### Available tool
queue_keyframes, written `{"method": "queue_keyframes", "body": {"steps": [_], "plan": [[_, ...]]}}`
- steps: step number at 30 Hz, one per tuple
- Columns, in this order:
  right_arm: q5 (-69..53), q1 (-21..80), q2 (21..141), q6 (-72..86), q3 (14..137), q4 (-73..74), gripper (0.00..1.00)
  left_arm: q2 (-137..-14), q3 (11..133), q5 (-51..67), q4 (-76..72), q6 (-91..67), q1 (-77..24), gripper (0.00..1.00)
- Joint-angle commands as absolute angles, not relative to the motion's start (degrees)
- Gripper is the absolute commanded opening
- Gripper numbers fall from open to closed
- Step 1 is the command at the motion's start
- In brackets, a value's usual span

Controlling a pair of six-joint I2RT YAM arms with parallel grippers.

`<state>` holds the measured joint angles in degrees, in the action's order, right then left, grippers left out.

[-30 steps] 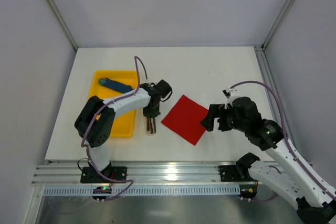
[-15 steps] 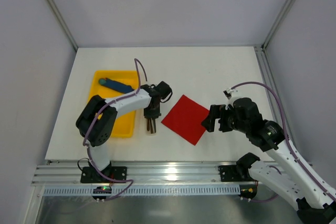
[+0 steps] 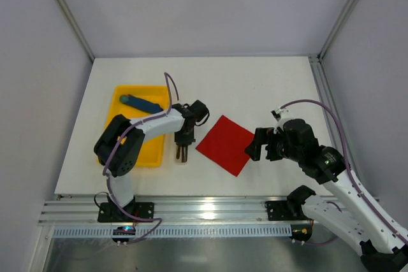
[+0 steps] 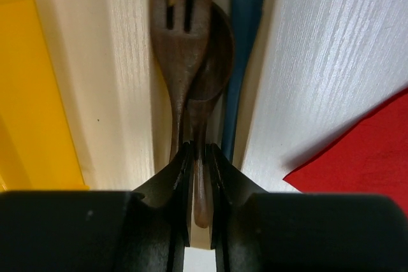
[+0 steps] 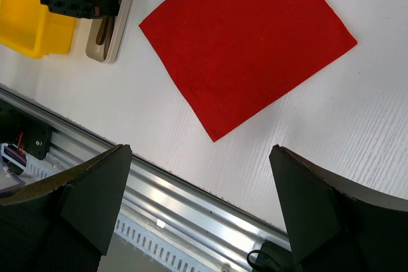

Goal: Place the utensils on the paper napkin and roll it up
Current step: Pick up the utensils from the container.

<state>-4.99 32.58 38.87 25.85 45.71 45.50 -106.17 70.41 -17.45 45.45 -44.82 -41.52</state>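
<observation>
your left gripper [image 4: 201,157] is down over the utensils [image 4: 191,62], which lie on the white table [image 3: 255,87] between the yellow tray [image 3: 124,109] and the paper napkin [image 3: 224,145], apart from both. in the left wrist view you see a brown wooden fork [image 4: 178,36] lying partly over a wooden spoon [image 4: 218,62], with their handles running back toward your fingertips. the jaws are drawn in narrow and are closing around the spoon's handle. a blue strip [image 4: 245,62] runs just beside the spoon; you cannot tell what it is. from the right wrist view the utensils rest on a pale narrow base [image 5: 124,20]. the napkin is a flat red square, unrolled, turned corner-on to you, with nothing on it. your right gripper [image 5: 201,176] hangs just past the napkin's right corner with its fingers spread wide and nothing between them; whether a fingertip touches the paper's edge is not clear from above. a blue stick [image 3: 143,102] lies in the far part of the yellow tray.
</observation>
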Motion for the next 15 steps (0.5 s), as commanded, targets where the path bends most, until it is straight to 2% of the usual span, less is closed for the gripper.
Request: {"method": "queue_keyframes", "body": {"steps": [1, 10, 15], "plan": [[-4.1, 32.9, 38.4, 25.5, 46.6, 44.6, 1.0, -106.0, 71.1, -18.9, 45.3, -45.3, -41.7, 0.14], [-4.3, 32.9, 38.3, 25.8, 46.3, 44.4, 1.0, -104.6, 74.4, -20.2, 50.0, -45.4, -41.7, 0.01], [-4.3, 32.9, 38.0, 25.9, 46.1, 44.5, 1.0, -103.5, 75.4, -19.5, 51.4, -45.5, -41.7, 0.0]]}}
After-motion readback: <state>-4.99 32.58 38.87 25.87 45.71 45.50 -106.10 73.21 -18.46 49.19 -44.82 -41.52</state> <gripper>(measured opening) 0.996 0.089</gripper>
